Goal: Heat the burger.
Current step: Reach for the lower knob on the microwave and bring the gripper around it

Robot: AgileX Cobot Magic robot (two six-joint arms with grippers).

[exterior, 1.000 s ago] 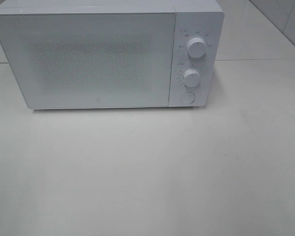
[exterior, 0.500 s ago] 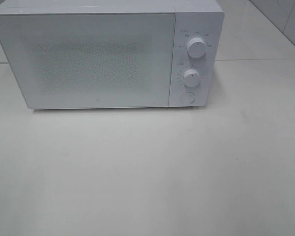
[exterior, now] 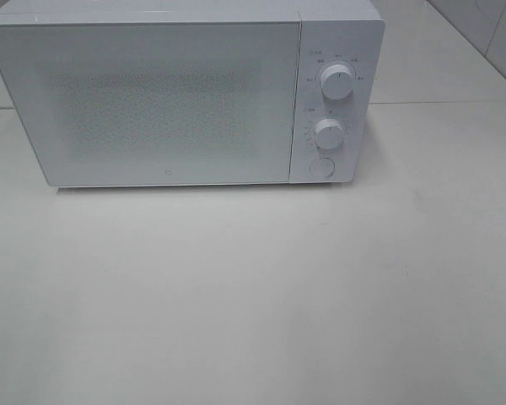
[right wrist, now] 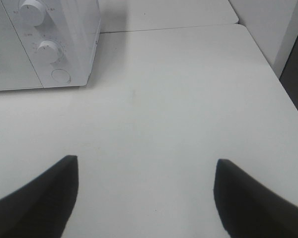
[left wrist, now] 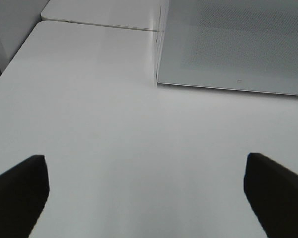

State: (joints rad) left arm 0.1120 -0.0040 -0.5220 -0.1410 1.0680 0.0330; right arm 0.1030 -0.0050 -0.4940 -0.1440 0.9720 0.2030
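The microwave (exterior: 181, 93) is cased in smooth white material with a soft sheen, its door (exterior: 152, 101) is patterned with a fine dotted mesh, its two knobs (exterior: 337, 82) are moulded in smooth plastic, and the table (exterior: 253, 295) is finished matt white.

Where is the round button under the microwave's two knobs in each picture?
Exterior high: round button right of the middle, under the lower knob.
Left wrist: not in it.
Right wrist: round button beside the lower knob, near the panel's corner.
Shared landmark: the microwave door, seen in all three.
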